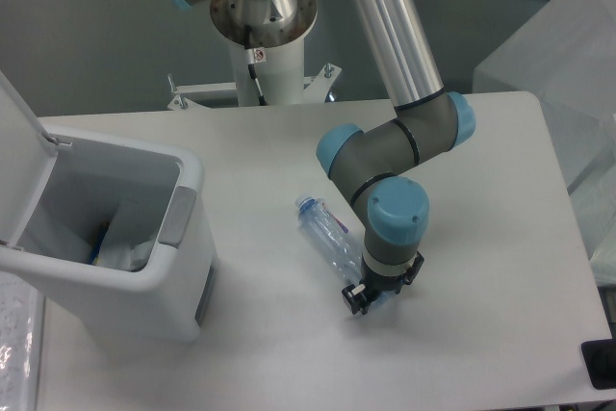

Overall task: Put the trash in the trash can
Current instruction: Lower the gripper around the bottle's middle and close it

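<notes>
The trash is a crushed clear plastic bottle with a blue cap, lying on the white table with its cap toward the upper left. My gripper points down over the bottle's lower right end, one dark finger on each side of it. The wrist hides that end, so I cannot see whether the fingers press on the plastic. The trash can, a white bin with a grey side panel, stands at the left with its lid swung up. White bags lie inside it.
The arm's base column stands at the table's back edge. A translucent covered shape sits off the right side. A small black object lies at the front right corner.
</notes>
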Controlling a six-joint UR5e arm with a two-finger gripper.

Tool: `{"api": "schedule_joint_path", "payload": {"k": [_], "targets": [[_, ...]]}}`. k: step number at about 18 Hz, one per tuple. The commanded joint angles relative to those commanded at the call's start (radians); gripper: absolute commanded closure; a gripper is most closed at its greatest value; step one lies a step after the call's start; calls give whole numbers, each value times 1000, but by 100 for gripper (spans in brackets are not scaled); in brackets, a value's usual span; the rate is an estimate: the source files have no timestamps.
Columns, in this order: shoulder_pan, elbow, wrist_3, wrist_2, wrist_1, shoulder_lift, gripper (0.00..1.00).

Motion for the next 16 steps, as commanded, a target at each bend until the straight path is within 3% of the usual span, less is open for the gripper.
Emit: {"api": "schedule_joint_path", "payload": {"k": [13,16], "targets": [[-2,-12,8,-3,-2,18,37],[0,-9,12,-5,0,49,37]]}}
